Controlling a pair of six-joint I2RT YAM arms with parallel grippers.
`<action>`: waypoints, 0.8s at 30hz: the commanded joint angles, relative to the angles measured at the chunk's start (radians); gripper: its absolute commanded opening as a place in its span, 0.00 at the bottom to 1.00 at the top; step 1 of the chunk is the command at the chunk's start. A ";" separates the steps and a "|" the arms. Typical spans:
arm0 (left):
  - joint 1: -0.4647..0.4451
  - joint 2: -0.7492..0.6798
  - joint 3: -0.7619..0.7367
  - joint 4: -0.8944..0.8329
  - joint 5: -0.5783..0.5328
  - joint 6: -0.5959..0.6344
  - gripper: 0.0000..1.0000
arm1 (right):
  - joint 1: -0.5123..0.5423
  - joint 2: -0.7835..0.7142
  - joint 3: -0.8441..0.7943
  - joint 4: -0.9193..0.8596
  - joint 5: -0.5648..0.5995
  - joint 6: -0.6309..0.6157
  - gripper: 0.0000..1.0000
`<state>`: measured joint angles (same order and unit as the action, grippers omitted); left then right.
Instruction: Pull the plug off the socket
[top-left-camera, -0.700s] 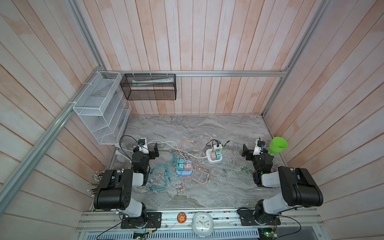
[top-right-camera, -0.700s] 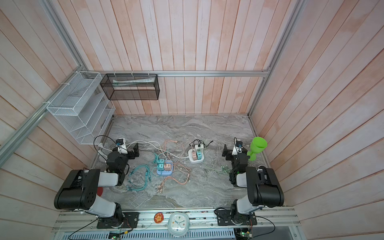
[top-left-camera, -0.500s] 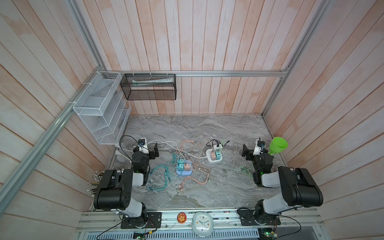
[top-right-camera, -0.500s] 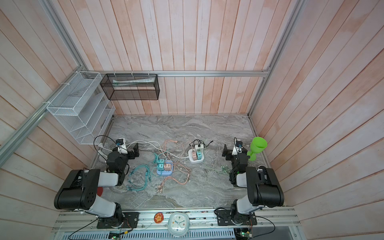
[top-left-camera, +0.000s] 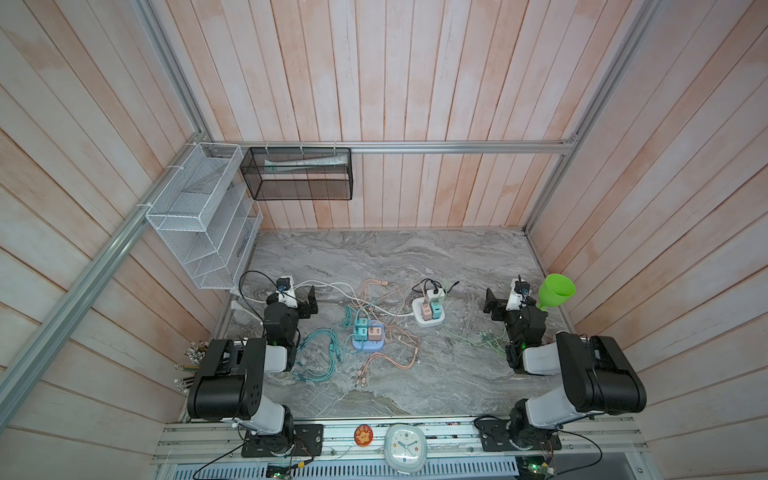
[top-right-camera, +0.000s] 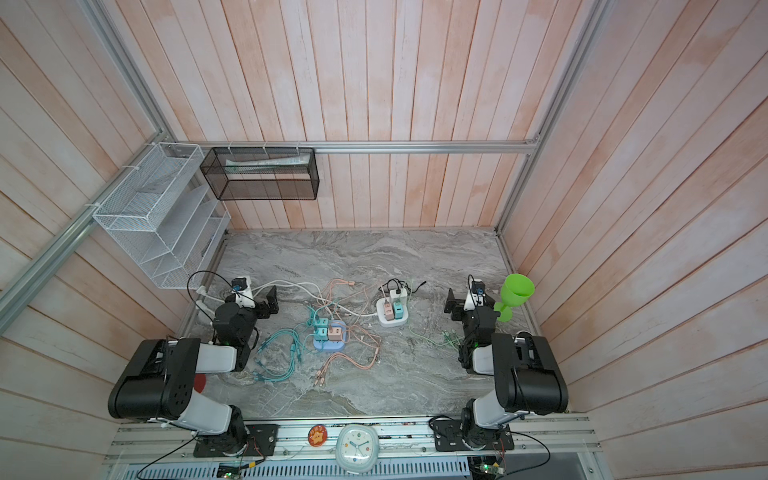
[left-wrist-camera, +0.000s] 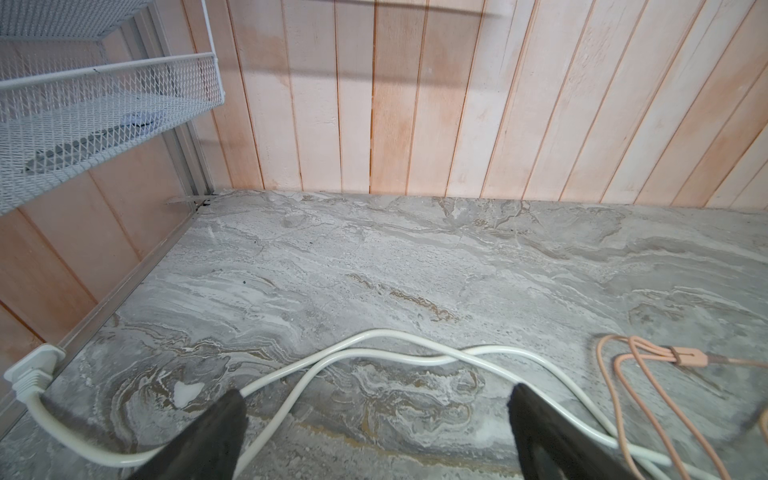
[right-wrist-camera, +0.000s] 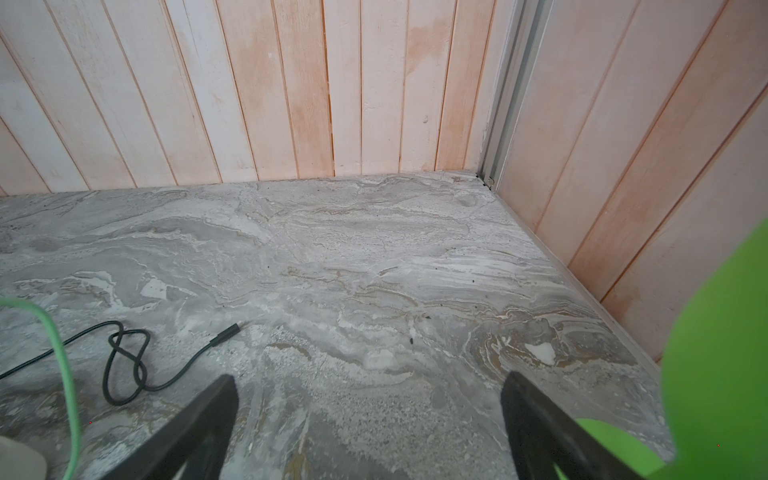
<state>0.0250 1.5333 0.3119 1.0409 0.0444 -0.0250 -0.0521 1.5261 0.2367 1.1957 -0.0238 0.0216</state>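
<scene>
At the counter's (top-left-camera: 374, 257) nine and three o'clock, left claw (top-left-camera: 306, 302) and right claw (top-left-camera: 493, 305) stay open, empty; plugs (top-left-camera: 427, 310) remain seated.

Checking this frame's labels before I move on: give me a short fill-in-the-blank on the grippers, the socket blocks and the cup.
1. The left gripper and the right gripper both stand ____, holding nothing.
2. The socket block nearer the left gripper is ____ in colour.
3. The cup beside the right gripper is ____ in colour.
Missing words: open; blue; green.
</scene>
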 joint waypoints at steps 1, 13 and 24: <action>0.000 -0.001 -0.005 0.021 -0.012 0.013 1.00 | 0.006 -0.006 0.015 -0.010 0.010 -0.008 0.98; 0.001 0.000 -0.006 0.022 -0.012 0.013 1.00 | 0.006 -0.006 0.016 -0.009 0.010 -0.009 0.98; 0.038 -0.163 0.203 -0.480 0.004 -0.046 1.00 | -0.023 -0.036 0.006 0.037 -0.039 0.025 0.98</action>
<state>0.0578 1.4590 0.3935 0.8246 0.0387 -0.0498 -0.0692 1.5219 0.2367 1.1973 -0.0463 0.0269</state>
